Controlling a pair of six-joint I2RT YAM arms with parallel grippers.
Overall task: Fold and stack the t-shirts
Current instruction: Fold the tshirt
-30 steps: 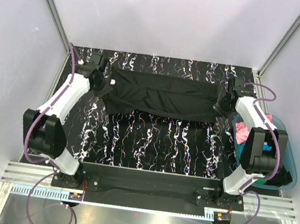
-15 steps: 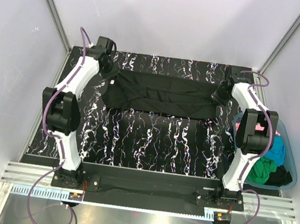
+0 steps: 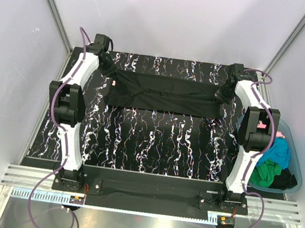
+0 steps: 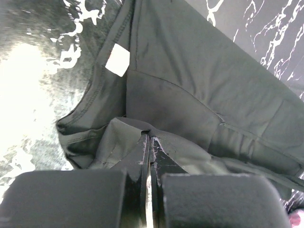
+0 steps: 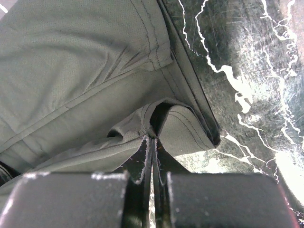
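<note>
The large black t-shirt (image 3: 163,94) lies folded into a long band across the far part of the marbled table (image 3: 154,142). My left gripper (image 3: 110,72) is shut on its left end; in the left wrist view the fingertips (image 4: 149,137) pinch a fold of black cloth (image 4: 199,80) near the white neck label (image 4: 118,60). My right gripper (image 3: 221,94) is shut on the right end; in the right wrist view the jaws (image 5: 153,138) clamp a hemmed corner of the shirt (image 5: 80,66). Pink, turquoise and green t-shirts (image 3: 273,158) lie bunched in the tub.
A translucent teal plastic tub (image 3: 295,172) stands off the table's right edge beside the right arm. White walls and metal posts close in the back and sides. Both arms stretch far out along the table's left and right edges.
Both arms have reached further toward the back, carrying the shirt's ends with them. The black shirt has been drawn into a narrower, flatter band nearer the far edge.
</note>
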